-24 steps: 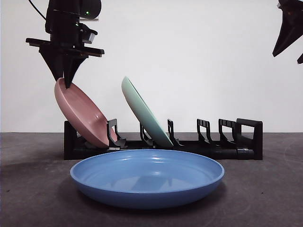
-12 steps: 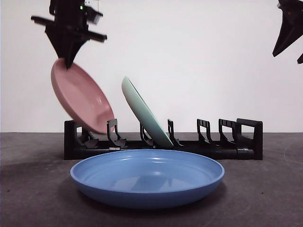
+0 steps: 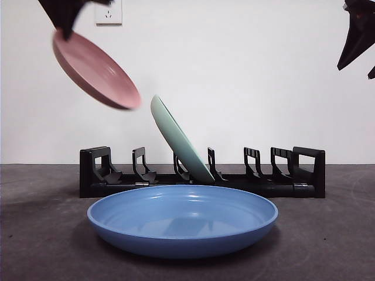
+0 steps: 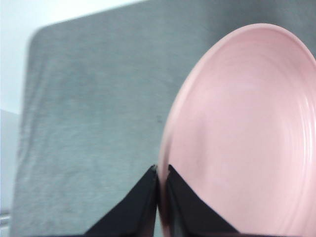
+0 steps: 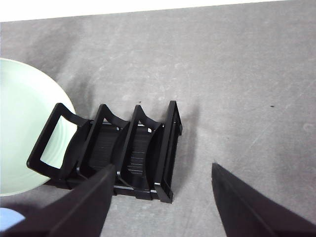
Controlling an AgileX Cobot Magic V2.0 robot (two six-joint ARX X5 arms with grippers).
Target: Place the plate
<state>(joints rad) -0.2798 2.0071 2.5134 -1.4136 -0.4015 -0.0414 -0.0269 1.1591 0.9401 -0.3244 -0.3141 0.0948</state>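
Jaws of the left gripper [image 4: 159,173] are pinched together on the rim of the pink plate [image 4: 247,138], as the left wrist view shows; in the front view that gripper [image 3: 65,26] enters at the upper left of the frame and the pink plate [image 3: 95,70] hangs from it, tilted, in the air above the left end of the rack [image 3: 202,175] and clear of it. The plate's lower edge looks blurred, so its exact outline is hard to fix.

Three plates can be counted. The pink plate is aloft. A pale green plate [image 3: 180,139] leans in a slot left of the middle of the rack. A blue plate [image 3: 182,219] lies flat on the dark worktop [image 3: 328,240] in the lower centre of the frame, in front of the rack.

There is one rack, black, with a row of upright dividers; the slots at its left end and right end stand free of plates.

The right gripper [image 5: 160,192] has its jaws spread wide with nothing between them; it shows as a black tip [image 3: 357,38] at the upper right of the front view. Its wrist view looks down on the rack's end [image 5: 113,153] and part of the green plate [image 5: 24,133].

A white wall socket [image 3: 109,12] sits at the top of the frame. No writing or brand can be read anywhere.
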